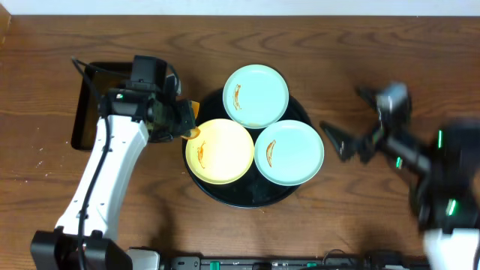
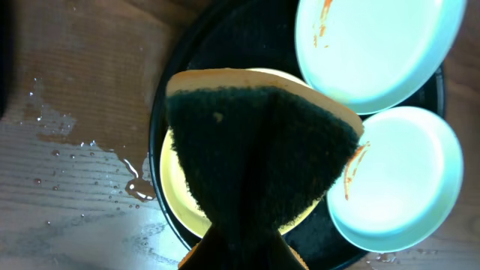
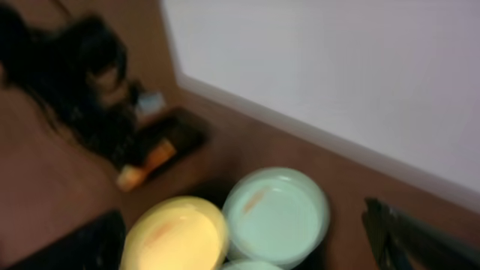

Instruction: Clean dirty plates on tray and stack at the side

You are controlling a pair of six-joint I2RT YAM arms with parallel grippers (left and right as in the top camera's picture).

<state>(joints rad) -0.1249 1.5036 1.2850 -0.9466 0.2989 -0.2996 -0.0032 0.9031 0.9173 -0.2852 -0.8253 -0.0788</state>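
A brown wooden table (image 1: 337, 45) with a dark, pronounced grain is seen across the whole overhead view. In the right wrist view, a plain white wall (image 3: 337, 75) is shown behind the table's far edge. Scattered water droplets (image 2: 60, 142) are seen on the tabletop, and light is reflected there.

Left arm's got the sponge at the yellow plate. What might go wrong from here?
1. The yellow plate sits crowded against the upper mint plate and the right mint plate on the tray. A scrub from the sponge, pinched in the left gripper, may shove it into them.
2. The right gripper is open and off to the side, so nothing steadies the plate.
3. Water lies on the table beside the tray, so plates set there may slip.
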